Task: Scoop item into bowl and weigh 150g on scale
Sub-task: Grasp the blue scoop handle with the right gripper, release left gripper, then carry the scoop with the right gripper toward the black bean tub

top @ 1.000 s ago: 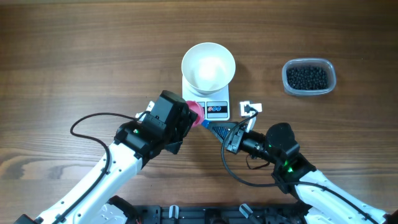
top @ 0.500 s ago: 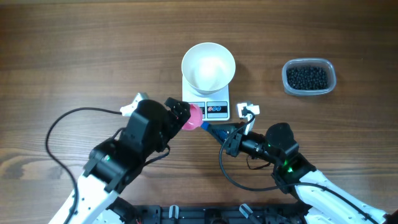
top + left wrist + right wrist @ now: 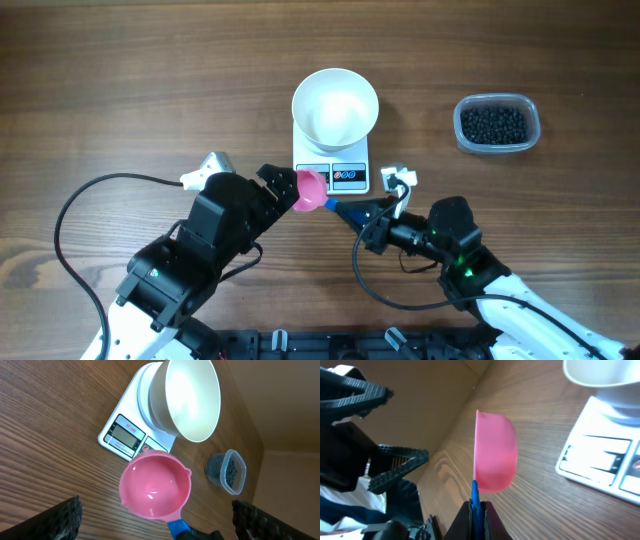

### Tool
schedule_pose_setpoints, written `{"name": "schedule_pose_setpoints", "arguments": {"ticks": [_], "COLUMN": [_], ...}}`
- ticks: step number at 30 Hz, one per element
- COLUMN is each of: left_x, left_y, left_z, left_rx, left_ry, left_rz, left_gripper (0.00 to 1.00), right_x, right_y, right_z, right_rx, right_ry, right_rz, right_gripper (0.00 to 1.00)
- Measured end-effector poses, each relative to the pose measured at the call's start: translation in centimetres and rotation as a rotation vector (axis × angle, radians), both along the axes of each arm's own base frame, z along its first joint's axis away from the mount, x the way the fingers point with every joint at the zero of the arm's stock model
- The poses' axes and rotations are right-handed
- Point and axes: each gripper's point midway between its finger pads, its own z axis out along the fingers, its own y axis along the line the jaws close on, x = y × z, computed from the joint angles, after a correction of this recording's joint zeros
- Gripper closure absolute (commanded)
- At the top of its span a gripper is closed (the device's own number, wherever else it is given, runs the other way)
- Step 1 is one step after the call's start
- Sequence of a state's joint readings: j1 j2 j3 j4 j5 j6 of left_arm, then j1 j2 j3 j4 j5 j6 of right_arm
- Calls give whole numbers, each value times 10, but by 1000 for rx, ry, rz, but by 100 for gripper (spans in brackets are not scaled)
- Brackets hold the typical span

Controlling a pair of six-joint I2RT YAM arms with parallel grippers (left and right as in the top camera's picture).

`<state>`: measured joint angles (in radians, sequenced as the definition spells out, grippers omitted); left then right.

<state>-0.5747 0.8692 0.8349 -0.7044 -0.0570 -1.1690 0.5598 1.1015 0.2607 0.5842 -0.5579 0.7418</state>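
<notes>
On the brown wood-grain table (image 3: 120, 80), left jaws gape wide; right jaws clamp the pink scoop (image 3: 309, 188).

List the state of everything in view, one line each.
bowl, empty, sitting on the scale
scale, carrying the bowl, display unreadable
scoop, empty, held by its blue handle
pellets, heaped in the tub
tub, uncovered, holding the pellets
left hand, open, holding nothing
right hand, shut on the scoop's handle
</notes>
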Motion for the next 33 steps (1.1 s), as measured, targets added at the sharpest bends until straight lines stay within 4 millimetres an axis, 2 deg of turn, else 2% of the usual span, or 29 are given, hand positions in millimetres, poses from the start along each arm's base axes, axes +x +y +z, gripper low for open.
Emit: {"name": "schedule_pose_setpoints", "arguments": {"ticks": [5,13,22,26,33], "left_x": [2,3,2,1,0], "left_y": [3,4,5,6,6], "left_z": [0,0,-1,-2,-3], "left_rx": [15,19,26,30,32], "left_ry": [-9,-13,-7,-1,1], "left_rz": [11,18,20,20,20], "left_gripper": [0,0,0,0,0], "right_x": [11,10,14,17,26], "right_y": [-11,-14,-27,-37,-61], "right_z": [1,41,63,79,94], "right_rx": [-79,-138,-181,-165,-153], "right_ry": [16,-84,-159,-205,-245], "right_rz": [-25,-6,-77,-128,-225], "right_gripper": [95,95,95,95,95]}}
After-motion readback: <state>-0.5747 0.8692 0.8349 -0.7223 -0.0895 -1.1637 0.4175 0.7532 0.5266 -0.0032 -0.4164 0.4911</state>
